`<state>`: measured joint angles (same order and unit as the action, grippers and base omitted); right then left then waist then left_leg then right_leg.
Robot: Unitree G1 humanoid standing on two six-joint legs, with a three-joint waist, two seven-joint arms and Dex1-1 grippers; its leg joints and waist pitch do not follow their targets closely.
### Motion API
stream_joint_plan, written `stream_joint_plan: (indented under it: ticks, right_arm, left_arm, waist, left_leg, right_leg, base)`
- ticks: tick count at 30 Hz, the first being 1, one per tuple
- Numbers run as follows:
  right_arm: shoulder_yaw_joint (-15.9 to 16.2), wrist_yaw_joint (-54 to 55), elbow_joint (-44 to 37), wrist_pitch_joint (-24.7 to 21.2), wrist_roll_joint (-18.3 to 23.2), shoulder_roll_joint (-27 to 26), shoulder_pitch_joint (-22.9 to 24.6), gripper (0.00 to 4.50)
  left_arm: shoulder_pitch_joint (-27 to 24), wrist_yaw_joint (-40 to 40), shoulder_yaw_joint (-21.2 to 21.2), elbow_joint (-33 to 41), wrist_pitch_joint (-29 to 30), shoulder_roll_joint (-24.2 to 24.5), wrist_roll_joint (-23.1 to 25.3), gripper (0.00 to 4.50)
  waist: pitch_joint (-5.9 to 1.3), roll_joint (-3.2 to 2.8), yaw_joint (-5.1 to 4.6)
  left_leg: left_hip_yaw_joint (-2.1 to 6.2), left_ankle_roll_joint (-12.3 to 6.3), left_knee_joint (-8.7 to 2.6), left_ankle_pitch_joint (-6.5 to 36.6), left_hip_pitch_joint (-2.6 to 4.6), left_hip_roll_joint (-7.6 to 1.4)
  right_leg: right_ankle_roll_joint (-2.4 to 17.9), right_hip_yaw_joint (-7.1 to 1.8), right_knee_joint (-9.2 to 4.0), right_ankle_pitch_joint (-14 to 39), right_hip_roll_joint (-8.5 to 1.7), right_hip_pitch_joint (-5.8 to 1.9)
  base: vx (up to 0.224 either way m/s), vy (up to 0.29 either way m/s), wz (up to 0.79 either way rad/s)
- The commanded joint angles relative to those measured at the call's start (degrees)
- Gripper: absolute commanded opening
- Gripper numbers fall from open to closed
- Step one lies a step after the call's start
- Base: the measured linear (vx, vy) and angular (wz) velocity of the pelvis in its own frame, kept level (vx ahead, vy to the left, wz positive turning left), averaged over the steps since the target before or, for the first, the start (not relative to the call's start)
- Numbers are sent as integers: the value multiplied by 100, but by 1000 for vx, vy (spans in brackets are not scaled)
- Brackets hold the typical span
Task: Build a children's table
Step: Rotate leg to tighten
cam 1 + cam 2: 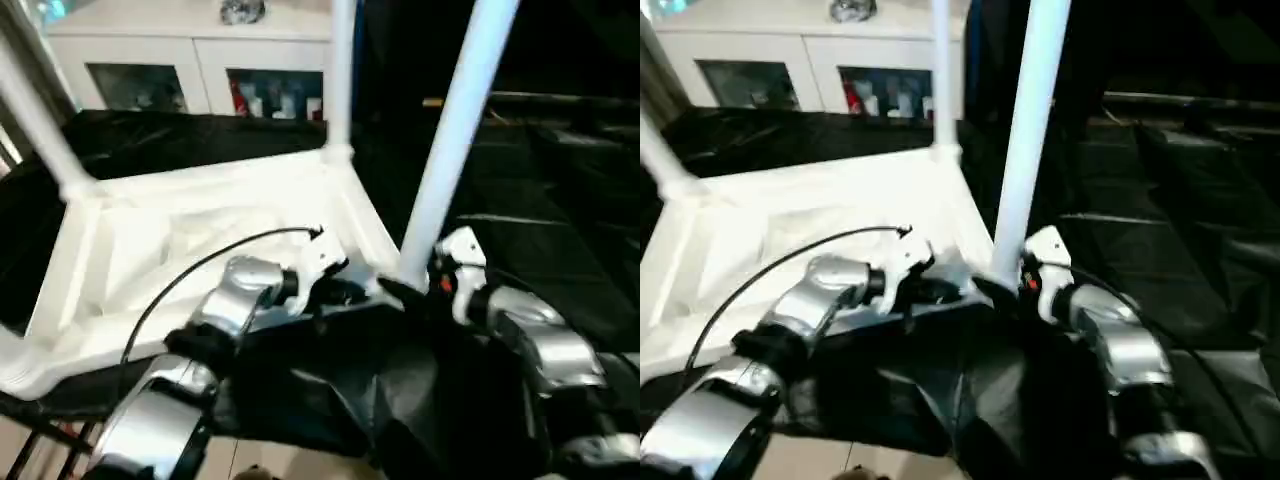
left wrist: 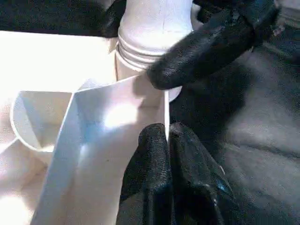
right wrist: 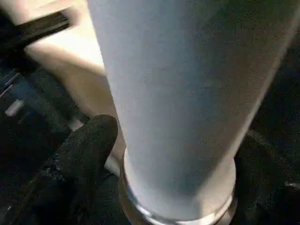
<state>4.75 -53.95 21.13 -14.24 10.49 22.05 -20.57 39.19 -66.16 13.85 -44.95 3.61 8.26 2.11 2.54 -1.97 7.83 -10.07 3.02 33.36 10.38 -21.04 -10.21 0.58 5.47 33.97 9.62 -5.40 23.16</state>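
Long white tubular leg [image 1: 455,140] standing near-upright at 12 o'clock from right hand [image 1: 420,290], fingers probably straddling base loosely; left hand [image 2: 166,154] closed, pinching white plastic tabletop [image 1: 200,250] rim.

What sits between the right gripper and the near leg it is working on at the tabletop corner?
Nothing visible. The right gripper straddles the base of the near leg, a finger beside it, at the tabletop corner. The left gripper is pinched shut on the corner's edge, beside the leg.
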Motion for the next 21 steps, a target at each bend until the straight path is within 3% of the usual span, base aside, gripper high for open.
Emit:
stream_joint_plan:
  ticks: [1,4,8,14,15,21]
  right_arm:
    - [370,-502,-223,-98,145,-76,27,387]
    - [329,-858,-351,-286,334,113,51,387]
    - [316,-999,-359,-316,373,178,28,387]
    - [343,-1217,-402,-400,426,231,29,340]
    - [354,-1221,-419,-412,429,226,39,313]
    - [390,-1216,-485,-455,453,191,81,274]
  left_arm:
    - [53,-519,62,432,-190,-206,-479,0]
    - [-31,-822,82,588,-89,-24,-507,0]
    - [-151,-1106,121,846,87,133,-547,0]
    - [-323,-1264,145,1164,273,312,-588,0]
    - [-330,-1242,142,1165,260,312,-579,0]
    - [-371,-1124,135,1261,338,276,-570,0]
  waist:
    - [-332,139,3]
    - [-326,153,55]
    - [-326,167,51]
    - [-328,168,45]
    - [-331,166,50]
    - [-327,174,57]
  left_leg:
    - [72,-574,-381,1138,18,-339]
    - [75,-486,-390,1223,31,-338]
    - [82,-393,-400,1279,33,-341]
    - [71,-418,-390,1147,25,-336]
    - [72,-417,-388,1138,26,-334]
    - [79,-368,-394,1172,31,-331]
  right_leg:
    - [1065,-306,-448,1739,-416,-307]
    - [1040,-304,-465,1971,-428,-292]
    - [1031,-308,-457,2002,-434,-291]
    - [1070,-312,-440,1845,-420,-278]
    - [1071,-311,-438,1841,-424,-282]
    - [972,-311,-458,2039,-433,-282]
  base:
    - [0,0,0]
    - [0,0,0]
    - [0,0,0]
    - [0,0,0]
    - [0,0,0]
    - [0,0,0]
